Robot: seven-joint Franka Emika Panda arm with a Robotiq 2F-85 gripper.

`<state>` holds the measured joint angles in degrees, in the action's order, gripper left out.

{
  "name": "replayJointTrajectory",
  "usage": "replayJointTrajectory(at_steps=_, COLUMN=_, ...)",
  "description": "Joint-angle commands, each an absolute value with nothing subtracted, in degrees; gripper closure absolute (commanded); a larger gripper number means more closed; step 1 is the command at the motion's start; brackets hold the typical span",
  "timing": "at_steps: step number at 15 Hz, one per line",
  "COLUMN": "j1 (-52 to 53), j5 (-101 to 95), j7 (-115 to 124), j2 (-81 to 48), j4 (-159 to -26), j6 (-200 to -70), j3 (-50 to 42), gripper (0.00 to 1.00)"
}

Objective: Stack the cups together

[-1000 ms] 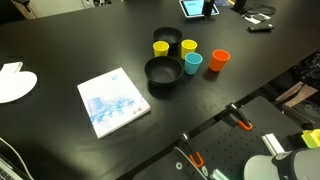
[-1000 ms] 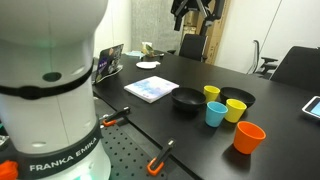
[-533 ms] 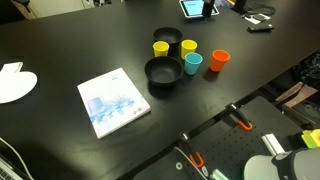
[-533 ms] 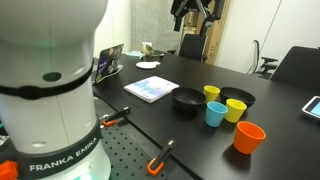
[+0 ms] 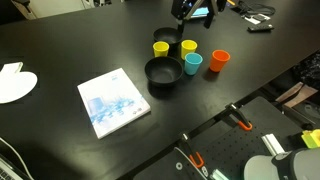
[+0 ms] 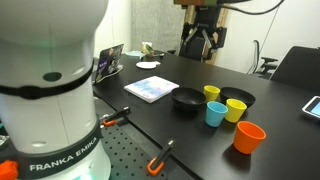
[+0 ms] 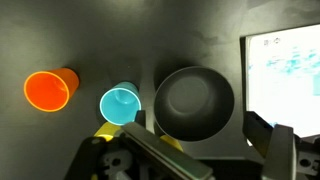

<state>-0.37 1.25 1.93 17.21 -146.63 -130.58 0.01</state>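
Four small cups stand close together on the black table: two yellow (image 5: pixel 161 47) (image 5: pixel 189 46), one teal-blue (image 5: pixel 194 63) and one orange-red (image 5: pixel 220 60). They also show in an exterior view as yellow (image 6: pixel 212 93) (image 6: pixel 236 109), teal-blue (image 6: pixel 215 114) and orange-red (image 6: pixel 249 137). The wrist view shows the orange-red cup (image 7: pixel 50 90), the teal-blue cup (image 7: pixel 122 103) and a sliver of a yellow cup (image 7: pixel 107 131). My gripper (image 6: pixel 203 42) hangs open and empty high above the table behind the cups; it also shows at the top of an exterior view (image 5: pixel 190 10) and in the wrist view (image 7: pixel 215 155).
Two wider black bowls (image 5: pixel 164 73) (image 5: pixel 167 37) sit beside the cups; one fills the middle of the wrist view (image 7: pixel 193 103). A blue-white booklet (image 5: pixel 112 101) lies further along the table. A white plate (image 5: pixel 14 82) and a tablet (image 5: pixel 196 8) lie near the edges.
My gripper has come down and forward into view above the far side of the cups. The cups and bowls have not moved.
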Motion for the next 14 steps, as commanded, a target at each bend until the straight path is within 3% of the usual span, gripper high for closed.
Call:
replayJointTrajectory(at_steps=1, j1=-2.1, j5=-1.3, j7=3.2, j2=5.1, j4=-139.8, j6=-135.4, j3=-0.6, gripper=0.00)
replayJointTrajectory(at_steps=14, j1=-5.2, j5=0.6, j7=-1.2, j2=-19.8, j4=-119.6, j6=-137.6, j3=-3.8, gripper=0.00)
